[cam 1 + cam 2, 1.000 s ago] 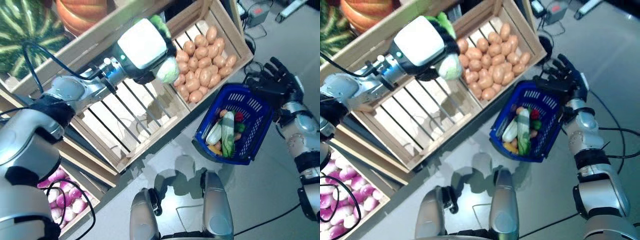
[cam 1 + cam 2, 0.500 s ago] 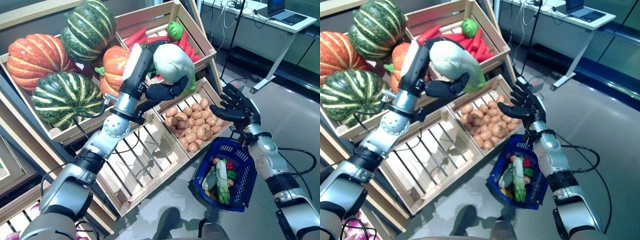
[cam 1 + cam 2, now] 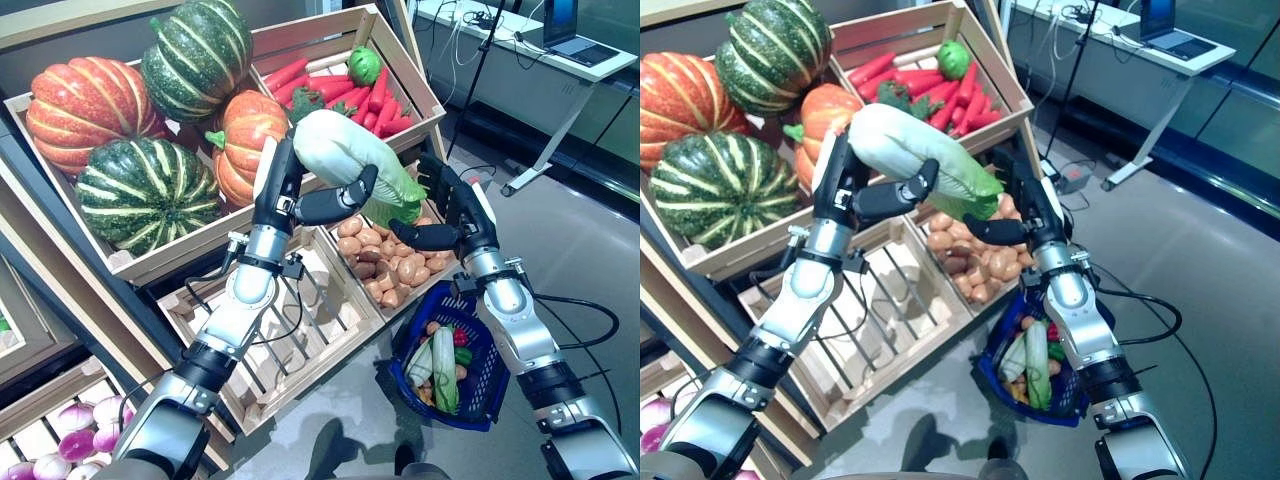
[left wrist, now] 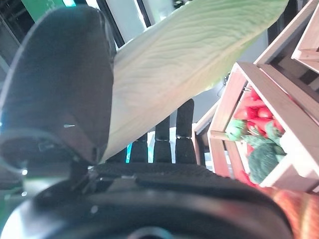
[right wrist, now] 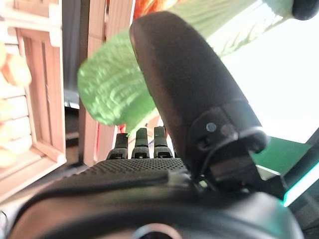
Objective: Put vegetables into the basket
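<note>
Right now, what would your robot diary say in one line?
left hand: holding cabbage | right hand: open at its leafy end | basket: on right arm

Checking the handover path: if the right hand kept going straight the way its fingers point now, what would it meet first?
Most likely the leafy green end of the cabbage held by the left hand; the right hand already sits right beside it, though contact is unclear.
</note>
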Motion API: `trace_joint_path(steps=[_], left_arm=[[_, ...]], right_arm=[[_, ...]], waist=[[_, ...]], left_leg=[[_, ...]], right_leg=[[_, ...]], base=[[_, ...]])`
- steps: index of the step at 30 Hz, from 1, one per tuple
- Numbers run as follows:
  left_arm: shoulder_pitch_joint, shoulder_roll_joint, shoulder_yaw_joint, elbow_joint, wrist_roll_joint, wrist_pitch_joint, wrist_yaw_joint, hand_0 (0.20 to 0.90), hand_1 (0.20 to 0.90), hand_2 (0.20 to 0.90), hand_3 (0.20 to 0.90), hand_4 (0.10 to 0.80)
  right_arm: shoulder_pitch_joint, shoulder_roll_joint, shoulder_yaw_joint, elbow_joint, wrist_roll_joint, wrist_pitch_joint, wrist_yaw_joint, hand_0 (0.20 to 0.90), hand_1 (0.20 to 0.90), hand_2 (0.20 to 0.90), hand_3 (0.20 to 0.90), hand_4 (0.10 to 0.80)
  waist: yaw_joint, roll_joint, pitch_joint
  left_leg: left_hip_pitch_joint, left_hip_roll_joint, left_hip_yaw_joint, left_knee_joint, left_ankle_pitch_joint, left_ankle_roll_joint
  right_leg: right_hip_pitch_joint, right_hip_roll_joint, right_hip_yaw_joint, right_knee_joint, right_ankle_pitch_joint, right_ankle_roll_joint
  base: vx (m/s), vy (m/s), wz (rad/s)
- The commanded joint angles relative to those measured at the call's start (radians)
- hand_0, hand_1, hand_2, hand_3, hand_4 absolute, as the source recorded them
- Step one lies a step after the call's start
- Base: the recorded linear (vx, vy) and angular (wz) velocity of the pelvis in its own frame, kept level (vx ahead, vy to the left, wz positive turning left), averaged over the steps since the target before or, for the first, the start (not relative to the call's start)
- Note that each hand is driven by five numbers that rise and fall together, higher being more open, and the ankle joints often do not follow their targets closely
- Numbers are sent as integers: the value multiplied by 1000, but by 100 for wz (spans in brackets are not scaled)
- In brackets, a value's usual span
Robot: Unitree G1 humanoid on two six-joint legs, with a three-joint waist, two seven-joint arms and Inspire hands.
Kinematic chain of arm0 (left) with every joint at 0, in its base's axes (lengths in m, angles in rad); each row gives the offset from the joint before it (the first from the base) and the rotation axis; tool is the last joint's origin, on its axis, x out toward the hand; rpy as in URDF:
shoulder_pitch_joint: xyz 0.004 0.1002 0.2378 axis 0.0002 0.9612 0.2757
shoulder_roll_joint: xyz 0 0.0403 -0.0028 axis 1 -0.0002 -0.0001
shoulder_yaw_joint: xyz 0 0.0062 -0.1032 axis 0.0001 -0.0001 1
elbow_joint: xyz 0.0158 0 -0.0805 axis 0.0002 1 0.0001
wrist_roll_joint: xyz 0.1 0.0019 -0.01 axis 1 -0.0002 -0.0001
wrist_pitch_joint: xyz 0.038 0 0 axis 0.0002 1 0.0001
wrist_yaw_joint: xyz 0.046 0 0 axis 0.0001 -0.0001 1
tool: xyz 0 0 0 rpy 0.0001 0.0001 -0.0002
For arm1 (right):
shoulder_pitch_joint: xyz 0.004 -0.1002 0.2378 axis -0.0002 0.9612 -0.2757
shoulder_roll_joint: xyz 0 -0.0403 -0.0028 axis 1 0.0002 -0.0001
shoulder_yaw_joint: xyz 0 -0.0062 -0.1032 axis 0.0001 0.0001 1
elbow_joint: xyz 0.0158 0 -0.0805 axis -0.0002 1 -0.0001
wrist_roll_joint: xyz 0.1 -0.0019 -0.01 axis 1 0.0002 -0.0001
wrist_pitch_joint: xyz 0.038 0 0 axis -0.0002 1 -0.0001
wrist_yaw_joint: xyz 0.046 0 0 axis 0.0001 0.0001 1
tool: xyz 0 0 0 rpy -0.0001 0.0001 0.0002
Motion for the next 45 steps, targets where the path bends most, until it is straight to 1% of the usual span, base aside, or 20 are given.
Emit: trace_joint_path(steps=[1, 4, 7, 11, 13, 17, 18, 20, 24, 26, 28, 31, 36, 40, 43, 44, 45], left_arm=[[-52, 27, 36, -69, 39, -45, 4, 300, 300, 300, 300, 400], [-40, 49, 26, -79, 72, -37, -29, 300, 300, 300, 300, 400], [-39, 68, 15, -83, 101, -27, -43, 300, 300, 300, 300, 400], [-41, 77, -1, -78, 110, -26, -58, 300, 300, 300, 300, 400], [-43, 79, -24, -72, 108, -24, -74, 300, 300, 300, 300, 400], [-40, 68, -36, -68, 111, -27, -94, 300, 300, 300, 300, 400], [-39, 67, -36, -70, 112, -26, -101, 300, 300, 300, 300, 400], [-38, 67, -40, -73, 115, -24, -110, 300, 300, 300, 300, 400], [-65, 65, -60, -66, 108, -24, -108, 300, 300, 300, 300, 400], [-73, 68, -62, -79, 103, -13, -103, 300, 300, 300, 300, 400], [-78, 65, -62, -94, 102, -1, -99, 300, 300, 300, 300, 400], [-76, 60, -62, -93, 106, -7, -100, 300, 300, 300, 300, 400], [-81, 44, -58, -90, 96, 1, -120, 300, 300, 300, 300, 400], [-78, 38, -60, -81, 75, -13, -144, 300, 300, 300, 300, 400], [-80, 37, -66, -82, 64, -18, -161, 300, 300, 300, 300, 400], [-81, 37, -67, -82, 63, -18, -162, 300, 300, 300, 300, 400], [-87, 36, -73, -73, 56, -24, -170, 300, 300, 300, 300, 400]], right_arm=[[-47, -32, -1, -157, -36, -122, -49, 900, 900, 900, 900, 800], [-39, -51, 1, -195, -47, -91, -40, 900, 900, 900, 900, 800], [-45, -69, 6, -220, -88, -63, -62, 900, 900, 900, 900, 800], [-53, -86, 12, -224, -146, -48, -79, 900, 900, 900, 900, 800], [-68, -104, 37, -227, -97, -14, -21, 900, 900, 900, 900, 800], [-83, -92, 75, -221, 6, 45, 70, 900, 900, 900, 900, 800], [-82, -91, 78, -222, 9, 50, 75, 900, 900, 900, 900, 800], [-80, -89, 85, -217, -1, 59, 83, 900, 900, 900, 900, 800], [-105, -94, 123, -173, -98, 97, 97, 900, 900, 900, 900, 800], [-120, -104, 141, -165, -110, 111, 104, 900, 900, 900, 900, 800], [-131, -104, 154, -163, -80, 127, 119, 900, 900, 900, 900, 800], [-136, -90, 164, -155, -7, 147, 151, 900, 900, 900, 900, 800], [-123, -21, 172, -100, 198, 163, 229, 900, 900, 900, 900, 800], [-109, 26, 183, -49, 379, 208, 338, 900, 900, 900, 900, 800], [-104, 65, 191, 10, 550, 289, 457, 900, 900, 900, 900, 800], [-105, 67, 192, 14, 569, 300, 468, 900, 900, 900, 900, 800], [-108, 82, 194, 51, 608, 319, 518, 900, 900, 900, 900, 800]], waist=[[8, -28, -110], [11, -29, -107], [14, -31, -106], [15, -33, -105], [17, -37, -106], [21, -41, -104], [21, -41, -104], [22, -43, -106], [21, -45, -109], [21, -45, -109], [22, -45, -110], [24, -45, -107], [35, -48, -106], [43, -51, -110], [51, -54, -115], [52, -54, -115], [56, -57, -117]], left_leg=[[-71, -41, -41, -22, 63, 48], [-62, -44, -42, -22, 58, 50], [-58, -47, -44, -22, 56, 51], [-53, -48, -44, -22, 54, 52], [-50, -50, -44, -22, 52, 53], [-46, -49, -40, -22, 55, 52], [-46, -49, -40, -22, 55, 52], [-45, -49, -40, -22, 55, 51], [-42, -50, -39, -22, 56, 50], [-42, -51, -39, -22, 57, 51], [-42, -51, -39, -22, 57, 51], [-40, -52, -41, -22, 57, 51], [-35, -53, -48, -22, 55, 50], [-34, -52, -52, -22, 55, 49], [-35, -51, -57, -22, 56, 47], [-35, -51, -58, -22, 56, 47], [-35, -50, -59, -22, 56, 45]], right_leg=[[24, -5, 24, 13, -3, -36], [33, -6, 28, 14, -7, -35], [38, -5, 34, 13, -8, -34], [42, -5, 39, 13, -8, -33], [45, -5, 45, 11, -8, -33], [49, -6, 44, 10, -7, -33], [50, -6, 43, 10, -7, -33], [52, -7, 43, 9, -7, -33], [56, -10, 39, 9, -4, -32], [56, -11, 39, 9, -4, -31], [56, -11, 39, 9, -4, -32], [59, -11, 38, 10, -5, -33], [68, -15, 30, 9, -8, -35], [73, -17, 20, 8, -9, -37], [76, -17, 11, 6, -9, -39], [77, -17, 10, 5, -9, -39], [79, -18, 5, 4, -9, -40]], base=[[49, 8, 2], [43, 12, 5], [0, 0, 0], [0, 0, 0], [0, 0, 0], [0, 0, 0], [0, 0, 0], [0, 0, 0], [0, 0, 0], [0, 0, 0], [0, 0, 0], [0, 0, 0], [0, 0, 0], [8, -5, 3], [6, -5, 9], [8, -8, 8], [6, -11, 5]])
